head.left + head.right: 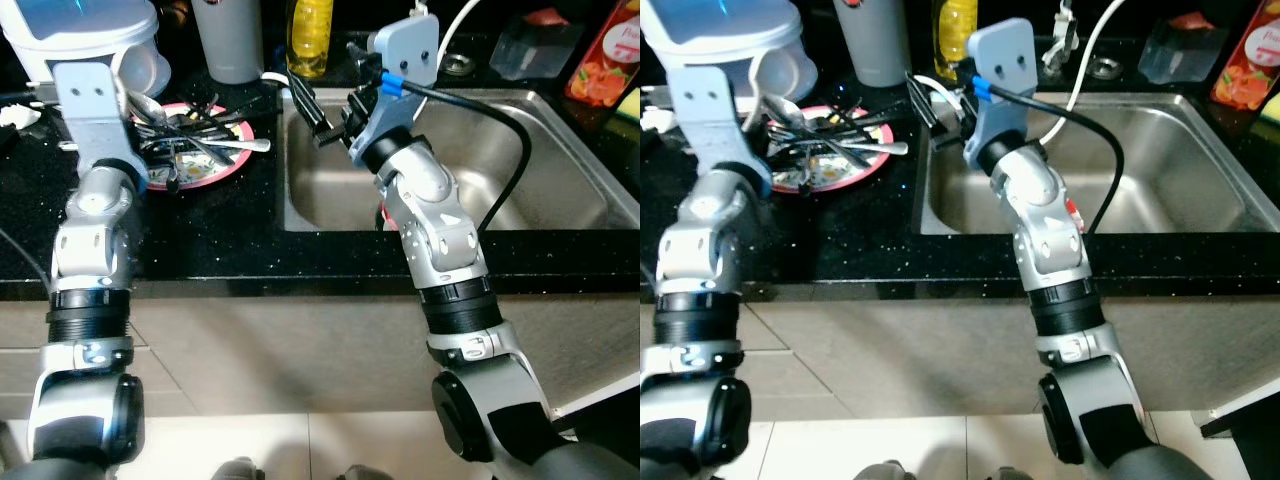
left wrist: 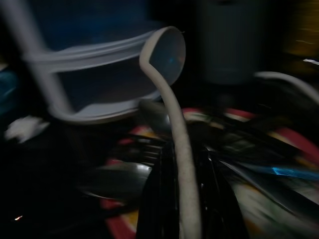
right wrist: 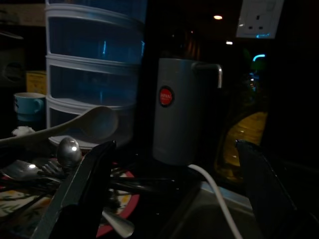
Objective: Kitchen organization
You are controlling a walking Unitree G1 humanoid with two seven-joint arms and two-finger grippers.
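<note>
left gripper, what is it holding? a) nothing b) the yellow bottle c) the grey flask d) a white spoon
d: in the left wrist view the left gripper has its black fingers shut on the white spoon handle, held above the plate of cutlery.

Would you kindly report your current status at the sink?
Left pincer shut on white ladle over cutlery plate. Right pincer open, empty, at sink left rim. Grey jug ahead.

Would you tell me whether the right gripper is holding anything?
No; in the right wrist view the right gripper has its two black fingers spread wide, with nothing between them.
</note>
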